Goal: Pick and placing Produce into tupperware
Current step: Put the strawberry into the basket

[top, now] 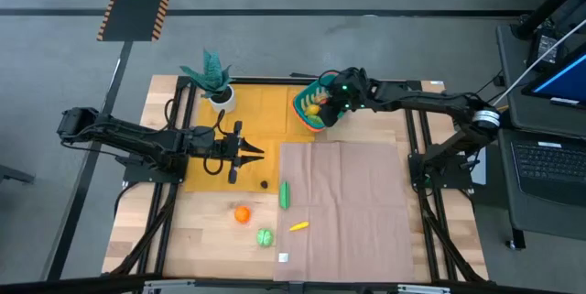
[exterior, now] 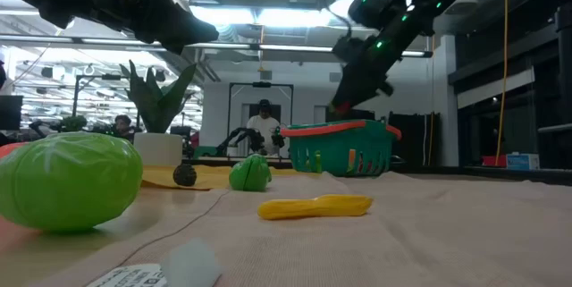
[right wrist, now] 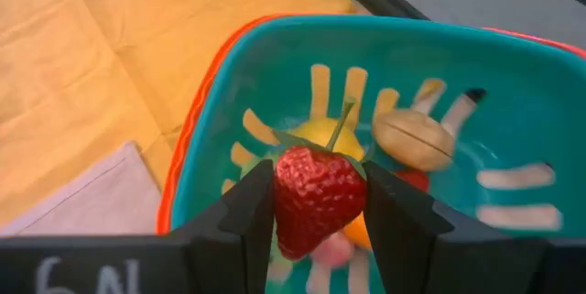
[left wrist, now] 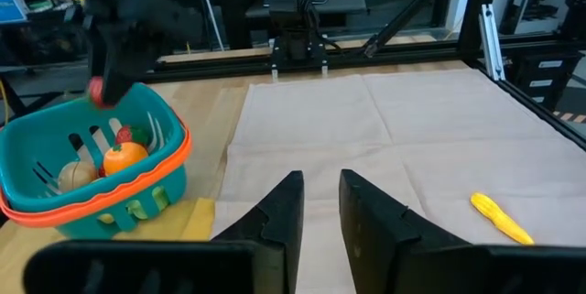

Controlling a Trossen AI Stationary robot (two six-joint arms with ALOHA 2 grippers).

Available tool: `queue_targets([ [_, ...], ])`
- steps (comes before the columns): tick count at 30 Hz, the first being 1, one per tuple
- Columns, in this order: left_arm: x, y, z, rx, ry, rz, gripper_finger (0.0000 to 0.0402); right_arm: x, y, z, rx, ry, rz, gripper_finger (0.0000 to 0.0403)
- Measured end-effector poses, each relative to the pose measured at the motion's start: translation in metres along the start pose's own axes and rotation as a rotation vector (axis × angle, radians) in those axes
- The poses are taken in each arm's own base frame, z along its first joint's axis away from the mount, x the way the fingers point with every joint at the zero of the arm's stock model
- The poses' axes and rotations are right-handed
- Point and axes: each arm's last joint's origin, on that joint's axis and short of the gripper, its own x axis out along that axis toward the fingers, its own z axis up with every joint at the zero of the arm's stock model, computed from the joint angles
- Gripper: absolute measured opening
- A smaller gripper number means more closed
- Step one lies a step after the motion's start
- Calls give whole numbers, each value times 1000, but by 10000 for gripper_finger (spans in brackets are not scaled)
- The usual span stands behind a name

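Observation:
The teal tupperware (top: 311,109) with an orange-red rim stands near the table's far edge and holds several produce pieces, among them an orange one (left wrist: 124,157) and a tan one (right wrist: 412,138). My right gripper (right wrist: 319,204) hangs over its inside, shut on a red strawberry (right wrist: 316,193). On the near part of the table lie an orange fruit (top: 242,213), a round green piece (top: 265,236), a long green piece (top: 285,193) and a yellow piece (top: 298,226). My left gripper (top: 259,154) waits over the yellow mat, its fingers a narrow gap apart and holding nothing. My right gripper pinches the strawberry by its two sides (right wrist: 286,193) between the two fingers (right wrist: 247,216). It comes from above, pointing down into the tupperware (right wrist: 513,83). The strawberry is lifted clear above the pieces inside, with its green stem (right wrist: 343,120) pointing away from the wrist.
A tan cloth (top: 343,202) covers the table's right half and a yellow mat (top: 247,111) lies to its left. A teal plant in a white pot (top: 218,92) stands at the far left. A small dark thing (top: 264,183) and a white label (top: 282,257) lie nearby.

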Motion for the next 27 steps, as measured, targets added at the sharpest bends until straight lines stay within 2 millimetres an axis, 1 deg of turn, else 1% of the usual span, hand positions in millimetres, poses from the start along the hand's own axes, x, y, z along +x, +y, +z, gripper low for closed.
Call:
queue_targets([
  [4, 0, 0, -1, 1, 12, -1, 72, 25, 0, -2, -8, 8, 42, 144],
  [12, 0, 0, -2, 1, 18, -1, 80, 62, 2, 6, -51, 82, 30, 144],
  [16, 0, 0, -2, 1, 18, -1, 78, 76, 3, 12, -74, 126, 24, 144],
  [20, 0, 0, -2, 1, 20, -2, 69, 77, 5, 21, -100, 125, 27, 157],
  [23, 0, 0, -4, 2, 44, -3, 62, 75, 6, 25, -104, 124, 26, 178],
  [27, 0, 0, -6, 4, 65, -4, 51, 74, 6, 26, -106, 132, 24, 209],
])
